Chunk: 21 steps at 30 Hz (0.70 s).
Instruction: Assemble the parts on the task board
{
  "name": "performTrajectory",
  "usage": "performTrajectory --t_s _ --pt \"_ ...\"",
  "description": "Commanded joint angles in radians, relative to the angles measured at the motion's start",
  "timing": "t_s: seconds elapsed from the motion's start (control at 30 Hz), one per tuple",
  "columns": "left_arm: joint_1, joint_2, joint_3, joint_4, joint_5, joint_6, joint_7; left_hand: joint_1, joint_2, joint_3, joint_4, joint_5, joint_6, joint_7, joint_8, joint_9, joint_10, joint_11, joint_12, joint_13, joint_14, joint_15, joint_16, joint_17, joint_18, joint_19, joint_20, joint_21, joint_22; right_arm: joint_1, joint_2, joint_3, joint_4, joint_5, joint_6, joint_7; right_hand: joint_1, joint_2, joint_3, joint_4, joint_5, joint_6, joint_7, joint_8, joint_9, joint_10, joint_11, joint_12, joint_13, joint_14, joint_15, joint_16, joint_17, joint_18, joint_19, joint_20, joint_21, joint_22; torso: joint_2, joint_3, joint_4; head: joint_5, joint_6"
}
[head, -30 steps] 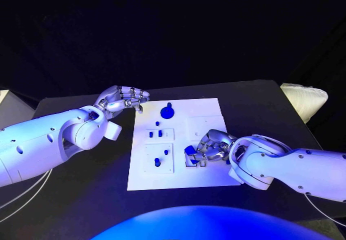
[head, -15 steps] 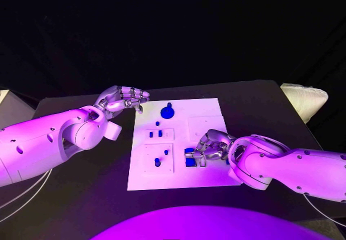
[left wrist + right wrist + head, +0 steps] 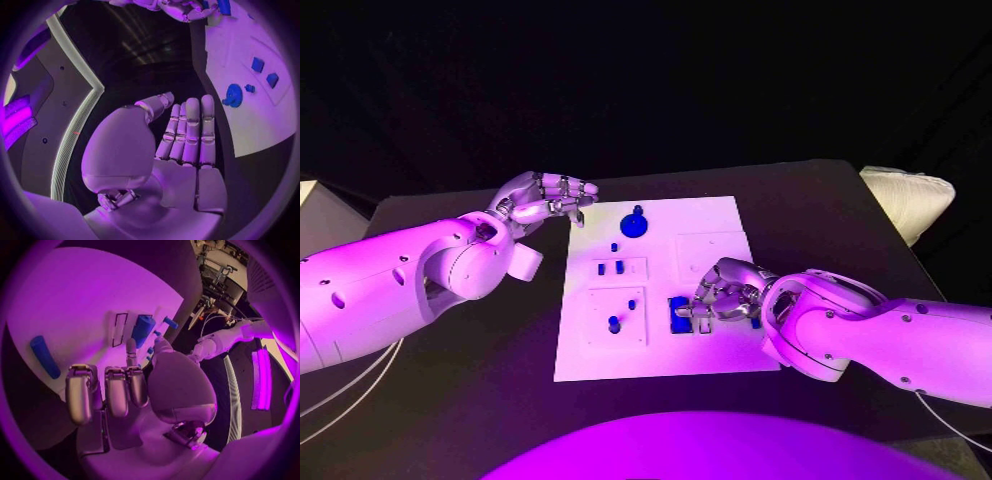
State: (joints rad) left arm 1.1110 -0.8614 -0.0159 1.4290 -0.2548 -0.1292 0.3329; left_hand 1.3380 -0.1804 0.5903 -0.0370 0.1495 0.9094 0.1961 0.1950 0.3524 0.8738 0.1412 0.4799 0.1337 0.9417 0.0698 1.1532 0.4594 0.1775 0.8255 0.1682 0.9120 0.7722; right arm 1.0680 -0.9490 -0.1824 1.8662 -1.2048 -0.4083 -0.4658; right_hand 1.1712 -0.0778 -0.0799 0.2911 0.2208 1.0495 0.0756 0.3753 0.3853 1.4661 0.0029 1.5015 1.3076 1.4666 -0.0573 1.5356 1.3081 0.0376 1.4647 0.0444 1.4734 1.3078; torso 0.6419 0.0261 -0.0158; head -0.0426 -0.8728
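Left robot hand (image 3: 545,197): hung curled and empty beside board's (image 3: 718,222) far corner.
Right robot hand (image 3: 720,297): rested over board, grip unclear.
Parts (image 3: 635,223): blue.

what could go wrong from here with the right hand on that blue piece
The right hand is bunched over a blue part on the task board, hiding a little of it in the head view, so a tilted or misaligned part might go unnoticed. Pressing could also shift the board, since the left hand sits off its corner, apparently not holding it.
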Motion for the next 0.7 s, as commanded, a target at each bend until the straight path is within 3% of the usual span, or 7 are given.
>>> performTrajectory --t_s 0.03,0.33,0.57,0.7 --pt "0.000 0.001 0.001 0.002 0.005 0.014 0.006 -0.002 0.009 -0.003 0.000 0.003 -0.009 -0.001 0.004 -0.002 -0.005 0.001 -0.005 -0.001 -0.007 0.002 -0.004 -0.001 0.006 0.010 0.000 -0.004 -0.001 -0.002 -0.015 0.000 0.007 -0.023 -0.016 0.081 0.047 -0.005 -0.002 -0.005 0.004 -0.007 -0.002 0.008 0.000 0.065 -0.005 -0.006 0.215 0.087 -0.010 0.003 0.183 -0.014 0.071 -0.005 -0.006 0.201 0.000 0.0001 -0.0004 0.000 0.000" --pt "0.000 0.001 0.001 0.002 0.005 0.010 0.012 -0.002 0.009 -0.003 0.000 0.003 -0.009 -0.001 0.004 -0.002 -0.005 0.001 -0.005 -0.001 -0.007 0.002 -0.004 -0.001 0.006 0.010 0.000 -0.004 -0.001 0.010 -0.106 0.000 0.031 0.051 -0.069 0.196 0.139 0.000 0.014 -0.007 0.011 -0.036 0.008 -0.002 -0.010 0.063 0.003 -0.009 0.214 0.085 -0.004 0.000 0.177 -0.012 0.067 -0.001 -0.017 0.196 -0.002 0.0005 -0.0021 -0.009 0.000" --pt "0.000 0.001 0.001 0.005 0.005 0.005 0.020 -0.002 0.010 -0.003 0.001 0.004 -0.009 -0.001 0.004 -0.002 -0.006 0.001 -0.004 -0.001 -0.007 0.003 -0.003 -0.002 0.006 0.010 0.000 -0.005 -0.002 0.038 -0.217 0.000 0.014 0.063 -0.062 0.225 0.173 -0.009 0.018 -0.009 0.016 -0.052 0.016 -0.014 -0.018 0.061 0.010 -0.012 0.213 0.086 0.001 0.001 0.179 -0.012 0.068 0.003 -0.017 0.197 -0.001 -0.0010 -0.0010 -0.026 0.000" --pt "0.000 0.000 0.001 0.006 0.005 0.004 0.022 -0.002 0.010 -0.003 0.001 0.004 -0.009 -0.001 0.004 -0.002 -0.006 0.001 -0.004 -0.001 -0.007 0.003 -0.003 -0.002 0.006 0.010 0.000 -0.005 -0.002 0.042 -0.262 -0.002 0.002 0.036 -0.051 0.222 0.189 -0.016 0.019 -0.011 0.018 -0.054 0.018 -0.018 -0.021 0.060 0.012 -0.015 0.212 0.086 0.003 0.000 0.179 -0.012 0.068 0.005 -0.017 0.197 0.000 0.0004 -0.0023 -0.033 0.000"
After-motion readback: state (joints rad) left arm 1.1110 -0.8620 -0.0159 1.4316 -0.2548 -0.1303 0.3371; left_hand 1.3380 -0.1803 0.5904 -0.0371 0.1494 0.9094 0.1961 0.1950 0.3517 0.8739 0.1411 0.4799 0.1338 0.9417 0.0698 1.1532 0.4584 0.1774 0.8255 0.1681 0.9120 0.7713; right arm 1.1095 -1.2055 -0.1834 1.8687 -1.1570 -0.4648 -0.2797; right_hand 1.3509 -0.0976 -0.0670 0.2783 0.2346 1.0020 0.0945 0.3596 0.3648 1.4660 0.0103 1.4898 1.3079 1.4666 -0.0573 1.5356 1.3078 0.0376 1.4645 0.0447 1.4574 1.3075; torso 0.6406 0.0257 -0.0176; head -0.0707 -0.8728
